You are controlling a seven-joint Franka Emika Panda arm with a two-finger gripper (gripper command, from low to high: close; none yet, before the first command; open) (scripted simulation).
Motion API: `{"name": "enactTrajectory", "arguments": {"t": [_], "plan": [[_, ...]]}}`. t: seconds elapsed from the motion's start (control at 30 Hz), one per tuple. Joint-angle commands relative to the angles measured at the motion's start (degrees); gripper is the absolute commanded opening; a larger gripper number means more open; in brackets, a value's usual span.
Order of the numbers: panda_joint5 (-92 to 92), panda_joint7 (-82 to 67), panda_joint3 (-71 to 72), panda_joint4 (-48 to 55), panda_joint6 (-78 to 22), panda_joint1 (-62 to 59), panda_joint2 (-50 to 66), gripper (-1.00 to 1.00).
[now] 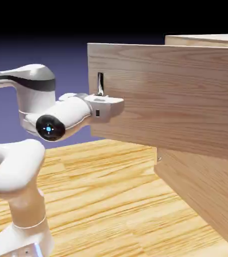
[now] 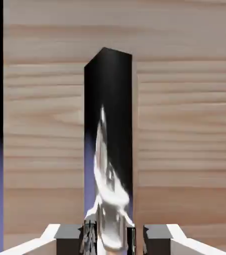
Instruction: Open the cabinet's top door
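Wood-grain top door (image 1: 171, 95) swung out above the table (image 1: 106, 201) — end effector (image 1: 102, 96) clamped on its dark handle (image 2: 110, 144).

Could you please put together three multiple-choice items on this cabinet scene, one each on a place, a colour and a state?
1. Where on the top door is the handle?
A. near the exterior view's left edge
B. centre
C. near the right edge

2. What colour is the handle?
A. white
B. dark, shiny
C. red

3. How does the pincer stand?
A. wide open, clear of the door
B. shut on the handle
C. shut on the lower panel

Answers: 1 A, it sits by the door's free edge; 2 B, the hand view shows it black with glints; 3 B, the fingers flank the bar tightly.
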Motion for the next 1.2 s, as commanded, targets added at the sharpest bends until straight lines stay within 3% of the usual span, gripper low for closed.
{"name": "enactTrajectory", "arguments": {"t": [0.0, 0.43, 0.8, 1.17], "plan": [[-2.0, -0.2, -2.1, 0.5, -1.4, -0.3, 0.7, -1.00], [-26.1, -5.2, -29.1, 16.6, -21.7, 6.5, 16.2, -1.00], [-38.1, -7.8, -50.0, 39.2, -38.7, 27.3, 26.8, -1.00], [-44.2, -5.4, -65.8, 61.0, -51.7, 50.1, 26.7, -1.00]]}}
